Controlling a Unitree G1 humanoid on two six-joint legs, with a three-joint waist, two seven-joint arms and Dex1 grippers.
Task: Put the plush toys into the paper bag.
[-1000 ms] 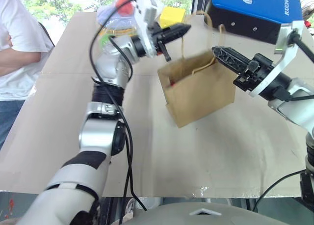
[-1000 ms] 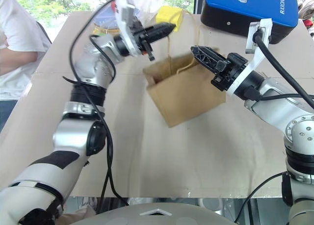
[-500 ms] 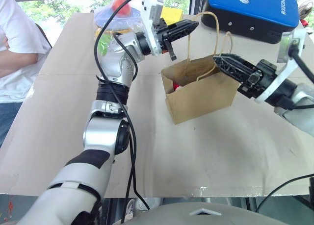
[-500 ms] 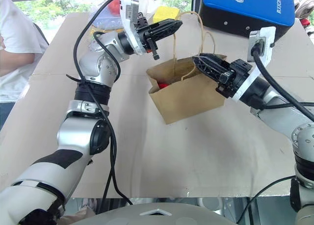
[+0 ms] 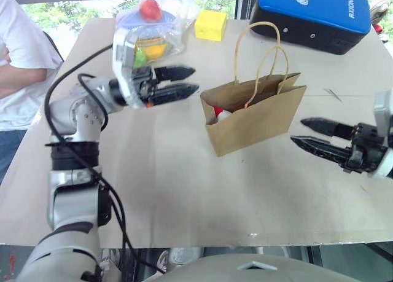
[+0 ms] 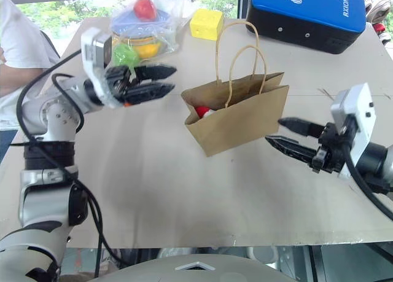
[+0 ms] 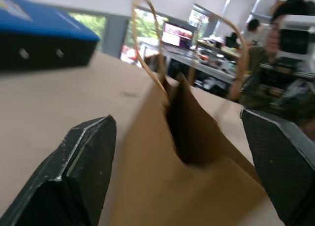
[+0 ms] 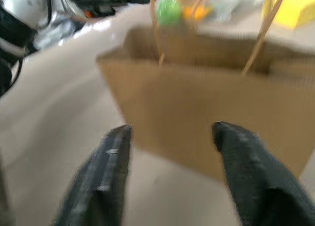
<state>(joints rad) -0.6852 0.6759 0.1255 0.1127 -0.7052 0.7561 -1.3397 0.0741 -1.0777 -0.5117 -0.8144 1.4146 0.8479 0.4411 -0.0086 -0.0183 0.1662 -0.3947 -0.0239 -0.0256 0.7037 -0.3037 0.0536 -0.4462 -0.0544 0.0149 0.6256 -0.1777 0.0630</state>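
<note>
Handling the paper bag, expect light, crumple-prone walls; take its cord handles. Both tools, left and right, stand spread, empty.

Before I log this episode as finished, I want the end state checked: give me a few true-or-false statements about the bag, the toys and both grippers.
1. The paper bag stands upright on the table. True.
2. The left gripper grips a bag handle. False: it is open, apart from the bag.
3. A red-and-white plush toy shows inside the bag. True.
4. The right gripper is shut on the bag's side. False: it is open, clear of the bag.
5. The yellow block lies in the bag. False: it sits on the table behind it.
</note>
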